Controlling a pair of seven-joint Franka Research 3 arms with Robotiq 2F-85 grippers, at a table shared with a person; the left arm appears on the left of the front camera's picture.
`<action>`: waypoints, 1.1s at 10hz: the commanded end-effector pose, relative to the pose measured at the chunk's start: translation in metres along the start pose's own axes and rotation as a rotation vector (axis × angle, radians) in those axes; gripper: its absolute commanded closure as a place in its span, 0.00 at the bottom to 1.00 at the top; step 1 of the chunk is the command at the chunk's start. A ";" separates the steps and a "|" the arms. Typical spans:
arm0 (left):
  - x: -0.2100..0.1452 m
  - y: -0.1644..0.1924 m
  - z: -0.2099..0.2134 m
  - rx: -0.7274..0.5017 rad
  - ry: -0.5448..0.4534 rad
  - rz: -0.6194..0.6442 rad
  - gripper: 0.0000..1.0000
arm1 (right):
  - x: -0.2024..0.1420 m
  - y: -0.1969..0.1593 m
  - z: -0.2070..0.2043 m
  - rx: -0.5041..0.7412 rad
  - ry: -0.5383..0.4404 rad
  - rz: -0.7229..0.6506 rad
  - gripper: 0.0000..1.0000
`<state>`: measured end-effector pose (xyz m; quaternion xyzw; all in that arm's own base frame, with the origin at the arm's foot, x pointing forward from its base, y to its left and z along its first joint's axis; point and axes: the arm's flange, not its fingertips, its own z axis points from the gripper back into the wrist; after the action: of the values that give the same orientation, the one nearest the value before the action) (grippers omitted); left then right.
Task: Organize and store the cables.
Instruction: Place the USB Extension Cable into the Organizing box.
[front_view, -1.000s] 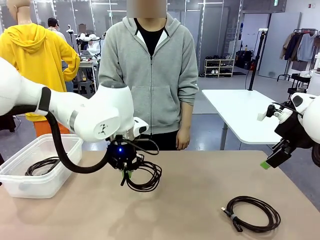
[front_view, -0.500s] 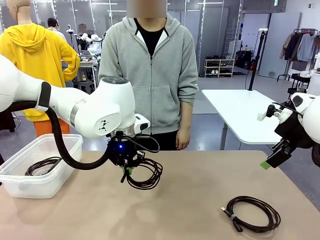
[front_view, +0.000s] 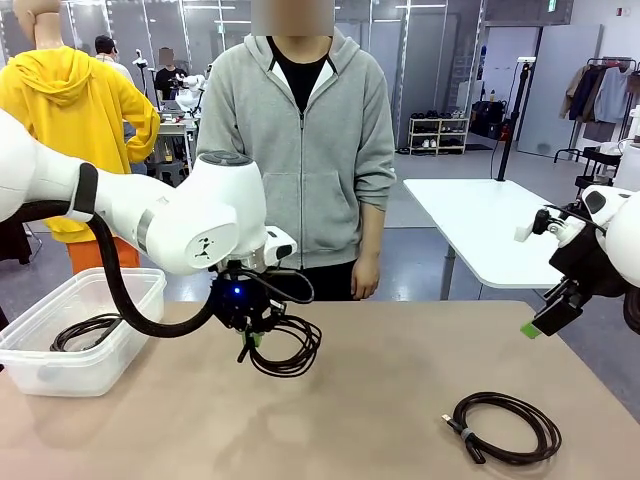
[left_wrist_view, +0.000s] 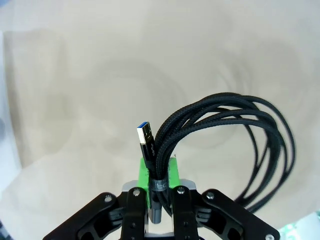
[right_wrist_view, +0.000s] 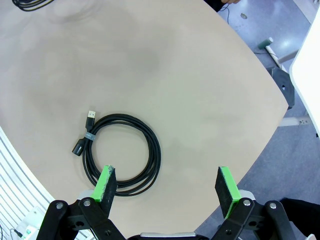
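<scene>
The left gripper (left_wrist_view: 159, 172), black with green pads, is clamped tight on a coil of thin black braided cable (left_wrist_view: 240, 130), pinching it at the banded neck where the strands are gathered. A silver-and-blue USB plug (left_wrist_view: 145, 135) sticks out just beyond the pads. In the front view the same gripper (front_view: 250, 345) points down, and the loops (front_view: 290, 350) hang to its side, low over the tan table (front_view: 380, 400); I cannot tell whether the lowest loop touches the top.

The step in hand looks like the carry to storage. A clear plastic bin (front_view: 150, 290) stands near the robot's left table edge and holds a second black coil (front_view: 85, 330). The next move likely calls for enough height that the dangling loops pass over the bin's near wall, then travel leftward and a release above the inside.

The right gripper (right_wrist_view: 165, 172) has its jaws spread wide with nothing between them. It hangs above a third black coil (right_wrist_view: 120, 150), which lies flat and round on the table, its plug ends banded together at one side
</scene>
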<state>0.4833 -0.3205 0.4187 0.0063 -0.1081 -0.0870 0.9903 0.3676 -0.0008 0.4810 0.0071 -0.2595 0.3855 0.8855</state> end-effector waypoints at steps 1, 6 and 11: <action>0.006 0.039 0.029 -0.011 0.018 -0.053 0.83 | -0.001 0.000 0.001 0.006 0.001 -0.024 0.00; -0.010 0.193 0.075 -0.050 0.052 -0.125 0.83 | -0.001 0.000 0.001 0.006 0.001 -0.024 0.00; -0.019 0.361 0.076 -0.067 -0.083 0.065 0.83 | -0.001 0.000 0.001 0.006 0.001 -0.024 0.00</action>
<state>0.5031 0.0398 0.5050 -0.0196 -0.1247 -0.0558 0.9904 0.3676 -0.0012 0.4809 0.0074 -0.2595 0.3850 0.8856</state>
